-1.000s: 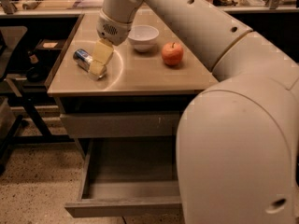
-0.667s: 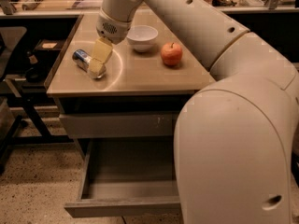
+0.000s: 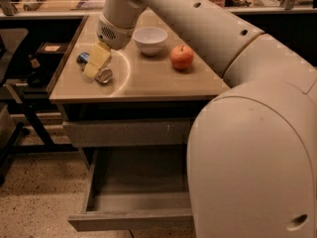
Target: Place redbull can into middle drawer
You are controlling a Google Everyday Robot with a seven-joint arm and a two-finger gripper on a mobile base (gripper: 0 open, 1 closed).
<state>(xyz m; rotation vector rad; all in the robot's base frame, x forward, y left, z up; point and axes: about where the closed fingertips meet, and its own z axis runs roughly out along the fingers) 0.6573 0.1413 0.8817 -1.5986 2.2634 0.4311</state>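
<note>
The redbull can (image 3: 103, 75) lies on its side at the left of the counter top (image 3: 153, 81), one shiny end toward me and its blue end (image 3: 82, 58) pointing away. My gripper (image 3: 97, 61) is just above the can's middle, its pale yellow pads covering the can's body. The middle drawer (image 3: 138, 182) is pulled out below the counter, its grey tray bare and its plain front panel (image 3: 129, 220) nearest me. My arm comes in from the upper right.
A white bowl (image 3: 151, 39) and a red apple (image 3: 182, 57) stand on the counter to the right of the can. A closed drawer front (image 3: 124, 133) sits just above the open drawer. My arm's big white housing (image 3: 252, 167) hides the right side.
</note>
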